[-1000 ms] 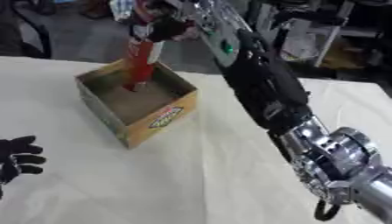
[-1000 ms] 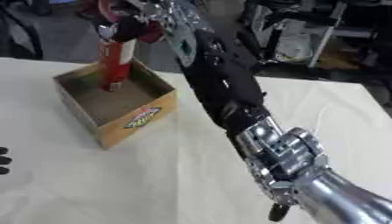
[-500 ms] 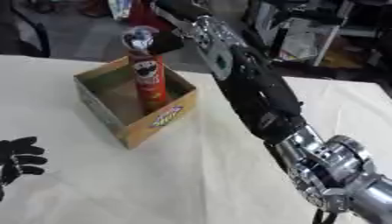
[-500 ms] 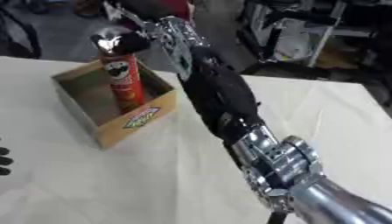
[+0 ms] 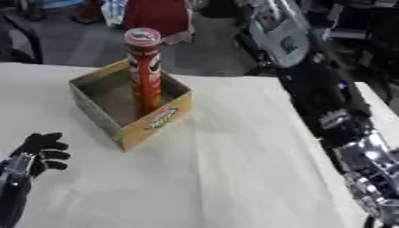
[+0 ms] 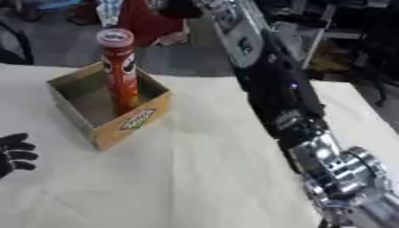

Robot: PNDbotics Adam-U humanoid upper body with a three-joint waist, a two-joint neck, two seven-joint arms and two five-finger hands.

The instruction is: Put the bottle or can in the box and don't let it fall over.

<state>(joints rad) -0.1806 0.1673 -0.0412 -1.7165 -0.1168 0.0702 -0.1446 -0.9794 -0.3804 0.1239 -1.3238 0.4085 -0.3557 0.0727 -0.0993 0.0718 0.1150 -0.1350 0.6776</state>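
Can: red can (image 5: 144, 71) standing upright inside the box (image 5: 132, 124), nothing touching it.
Right hand: raised clear of the can, open and empty.
Left hand (image 5: 35, 149): idle, relaxed, holding nothing.
Next: placing looks done; just keep clear.

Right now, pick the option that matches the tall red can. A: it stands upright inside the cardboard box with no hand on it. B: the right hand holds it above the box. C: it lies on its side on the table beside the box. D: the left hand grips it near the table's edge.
A: the red can stands upright inside the cardboard box, nothing touching it; the left hand rests apart at the lower left.
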